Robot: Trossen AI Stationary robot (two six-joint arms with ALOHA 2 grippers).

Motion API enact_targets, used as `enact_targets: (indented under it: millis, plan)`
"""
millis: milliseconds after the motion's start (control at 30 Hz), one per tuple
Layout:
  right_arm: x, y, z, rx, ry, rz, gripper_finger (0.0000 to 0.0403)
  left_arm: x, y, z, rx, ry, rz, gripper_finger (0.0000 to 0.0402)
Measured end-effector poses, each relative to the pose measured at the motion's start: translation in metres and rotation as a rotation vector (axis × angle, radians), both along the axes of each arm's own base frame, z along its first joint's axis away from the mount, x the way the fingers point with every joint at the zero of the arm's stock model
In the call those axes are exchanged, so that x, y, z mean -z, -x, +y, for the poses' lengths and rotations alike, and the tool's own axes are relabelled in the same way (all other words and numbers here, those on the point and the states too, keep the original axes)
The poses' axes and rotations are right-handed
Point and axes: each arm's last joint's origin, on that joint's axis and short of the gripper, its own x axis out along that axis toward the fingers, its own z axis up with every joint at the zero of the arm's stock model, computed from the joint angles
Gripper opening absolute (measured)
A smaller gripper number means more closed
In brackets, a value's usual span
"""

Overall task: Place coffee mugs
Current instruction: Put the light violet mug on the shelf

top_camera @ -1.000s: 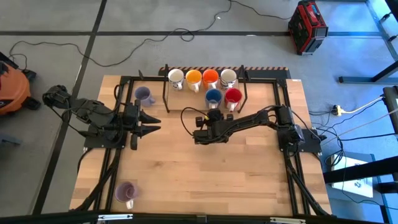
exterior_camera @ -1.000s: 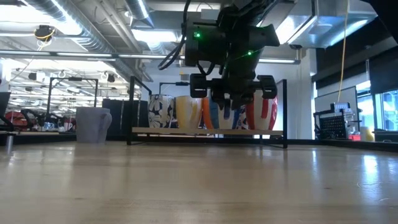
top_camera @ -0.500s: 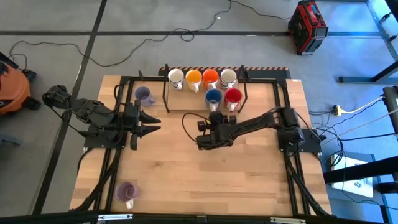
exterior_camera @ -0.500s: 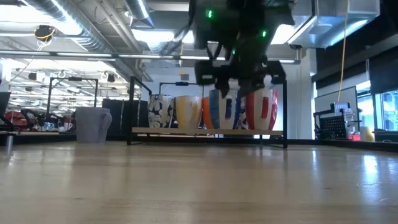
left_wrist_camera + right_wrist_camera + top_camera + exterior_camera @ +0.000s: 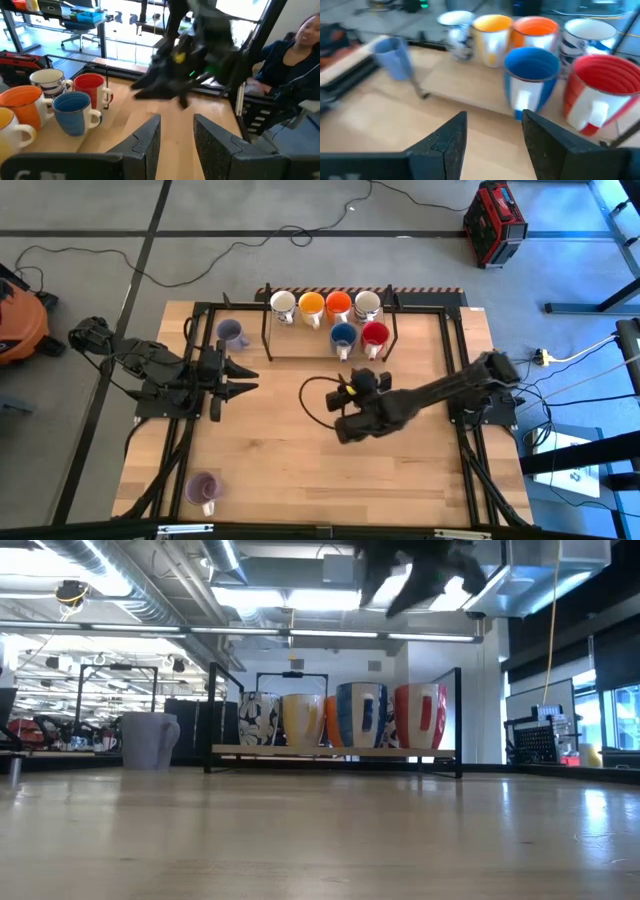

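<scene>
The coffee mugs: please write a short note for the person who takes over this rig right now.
Right gripper: open, empty, above mid-table in front of the rack.
Left gripper: open, empty, waiting at the table's left side.
Done: six mugs on the wooden rack: white mug, yellow-orange mug, orange-red mug and cream mug behind; blue mug and red mug in front.
Left: purple mug beside the rack's left end, and a second purple mug at the near-left corner.
</scene>
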Motion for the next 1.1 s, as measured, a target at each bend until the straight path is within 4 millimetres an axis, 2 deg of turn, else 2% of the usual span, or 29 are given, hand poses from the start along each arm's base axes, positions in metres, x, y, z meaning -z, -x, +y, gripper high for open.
enact_targets:
  millis: [200, 333, 500, 733, 1100]
  plan:
    - [-0.03, 0.025, 0.044, -0.262, -0.028, 0.027, 0.0177, 0.015, -0.005, -0.002, -0.011, -0.043, 0.139, 0.011]
    - [-0.034, 0.035, 0.071, -0.411, -0.065, 0.048, 0.0177, 0.031, -0.013, -0.001, -0.064, -0.034, 0.265, 0.011]
    - [-0.034, 0.048, 0.093, -0.513, -0.067, 0.081, 0.0177, 0.046, -0.02, 0.017, -0.214, 0.04, 0.405, 0.0128]
    - [-0.033, 0.058, 0.107, -0.617, 0.004, 0.16, 0.0177, 0.064, -0.022, 0.056, -0.389, 0.208, 0.613, 0.0181]
    - [-0.036, 0.062, 0.105, -0.724, 0.023, 0.278, 0.0177, 0.075, -0.006, 0.094, -0.563, 0.363, 0.788, 0.0185]
